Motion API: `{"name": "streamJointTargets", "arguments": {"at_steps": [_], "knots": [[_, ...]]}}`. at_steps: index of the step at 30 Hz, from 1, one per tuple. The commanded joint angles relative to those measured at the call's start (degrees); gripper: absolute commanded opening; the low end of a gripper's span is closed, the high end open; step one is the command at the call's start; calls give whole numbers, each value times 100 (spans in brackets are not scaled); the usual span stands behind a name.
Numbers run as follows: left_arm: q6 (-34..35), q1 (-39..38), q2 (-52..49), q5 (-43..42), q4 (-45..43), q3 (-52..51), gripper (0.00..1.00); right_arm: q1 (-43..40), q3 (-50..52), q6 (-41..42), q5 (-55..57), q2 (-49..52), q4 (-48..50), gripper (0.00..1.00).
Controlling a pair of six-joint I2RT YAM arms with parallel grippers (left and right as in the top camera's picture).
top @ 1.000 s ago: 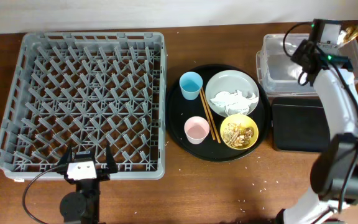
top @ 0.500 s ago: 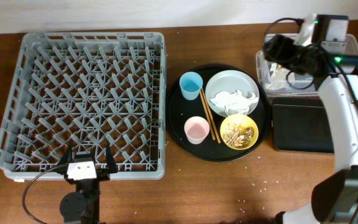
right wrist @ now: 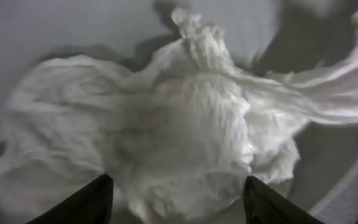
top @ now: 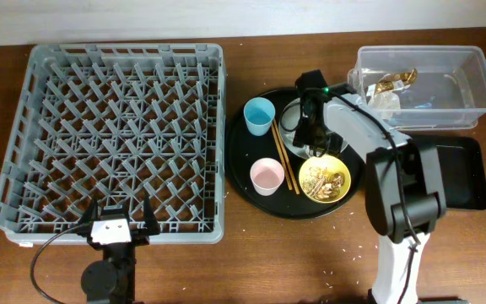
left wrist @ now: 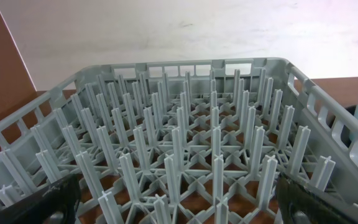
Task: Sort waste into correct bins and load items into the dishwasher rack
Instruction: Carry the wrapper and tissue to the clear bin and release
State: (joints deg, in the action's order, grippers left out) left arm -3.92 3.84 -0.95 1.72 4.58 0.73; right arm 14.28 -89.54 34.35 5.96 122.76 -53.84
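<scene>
Right gripper point(right wrist: 178, 182): jaws spread wide, holding nothing, one fingertip on either side of the crumpled white napkin point(right wrist: 185, 118), low over it. I cannot tell whether the pads touch the paper. The napkin lies on the grey-white plate point(right wrist: 55, 31), which sits at the back right of the round black serving tray point(top: 241, 181). Step in hand, as I judge it: picking paper waste off the plate for the clear tub point(top: 472, 91), where a golden-brown wrapper point(top: 393, 81) lies at the left end. Next move calls for closing on the bulk of the napkin, not a loose flap, then lifting straight up before swinging right. Edges: the yellow bowl point(top: 325, 179), holding beige scraps, is just beside the plate on the near side; chopsticks point(top: 282, 156) lie close on the left, between the plate and the blue cup point(top: 260, 116) and pink cup point(top: 267, 176). Little sideways room at tray height. The path to the tub looks free once raised; the tub's near wall must be cleared. The shallow black tray point(top: 458, 173) sits just in front of the tub. Left gripper point(left wrist: 176, 186): jaws wide apart, empty, parked at the near edge of the dishwasher rack point(top: 223, 143), which holds no items.
</scene>
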Motion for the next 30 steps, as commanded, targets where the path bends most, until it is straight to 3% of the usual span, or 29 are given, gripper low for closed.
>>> {"name": "streamJointTargets", "arguments": {"at_steps": [1, 4, 8, 12, 15, 21, 22, 24, 25, 27, 30], "knots": [[-90, 35, 28, -9, 17, -24, 100, -44, 50, 66, -72, 564, -17, 45], [-92, 35, 28, -7, 15, -24, 100, -195, -20, 66, -341, 544, 114, 4], [-90, 35, 28, -9, 15, -24, 100, -264, -540, -4, -337, 337, -164, 4], [-92, 35, 28, -9, 15, -24, 100, -452, -2118, -310, -212, -437, -1016, 4], [-92, 35, 28, -7, 15, -24, 100, -946, -3126, -407, 74, -791, -1134, 4], [-90, 35, 28, -9, 15, -24, 100, -2046, -3248, -389, 957, -400, -938, 4], [-90, 35, 28, -9, 15, -24, 100, -2127, -3246, -389, 955, -225, -898, 8], [-90, 35, 28, -9, 17, -24, 100, -2236, -3239, -413, 955, 256, -678, 47], [-92, 35, 28, -9, 15, -24, 100, -2245, -3239, -413, 951, 321, -654, 73], [-90, 35, 28, -9, 15, -24, 100, -2243, -3244, -728, 804, 212, -654, 80], [-90, 35, 28, -9, 15, -24, 100, -2131, -3244, -1480, -208, -518, -1056, 80]]}}
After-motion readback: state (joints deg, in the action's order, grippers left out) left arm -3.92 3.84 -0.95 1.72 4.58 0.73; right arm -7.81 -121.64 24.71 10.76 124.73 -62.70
